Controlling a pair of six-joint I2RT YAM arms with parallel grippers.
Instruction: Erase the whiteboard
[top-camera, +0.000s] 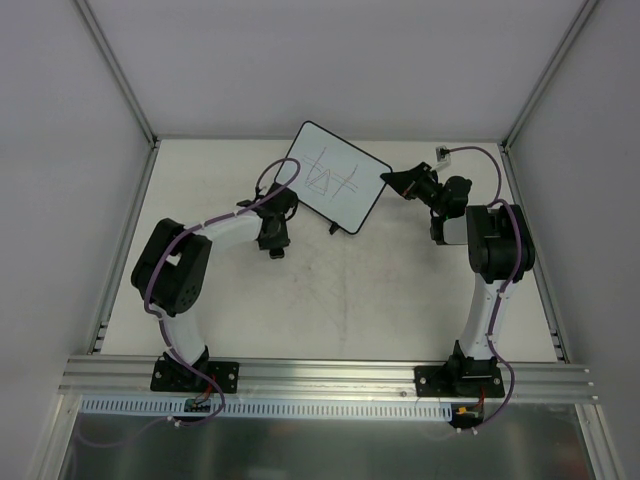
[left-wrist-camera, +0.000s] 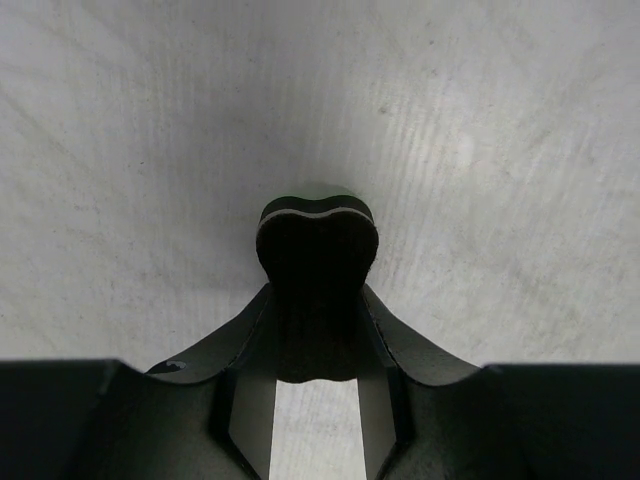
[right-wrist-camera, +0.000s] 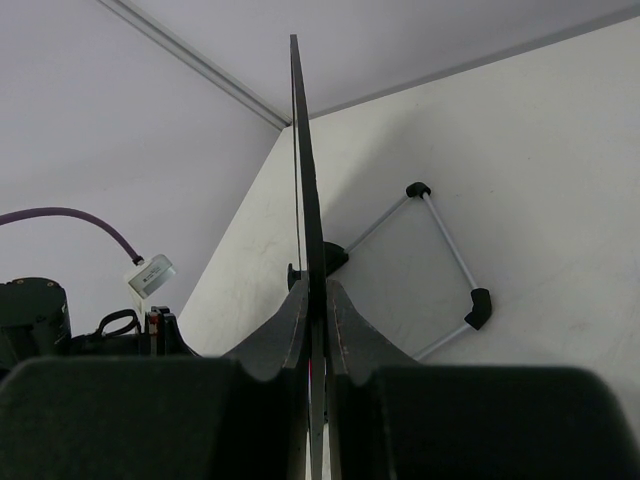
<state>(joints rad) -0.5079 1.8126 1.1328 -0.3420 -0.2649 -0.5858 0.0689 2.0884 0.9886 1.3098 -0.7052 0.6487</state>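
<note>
Right tool (right-wrist-camera: 315, 300) clamps the whiteboard (right-wrist-camera: 304, 170) edge, left tool (left-wrist-camera: 318, 300) grips a dark eraser (left-wrist-camera: 318, 245)

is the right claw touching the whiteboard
Touching. The right wrist view shows the whiteboard edge-on, pinched between the two fingers of the right claw with no gap on either side.

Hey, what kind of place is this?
Probably a lab robot test cell: two arms bolted to a metal rail, white panel walls in metal framing, and the right gripper holding a whiteboard.
</note>
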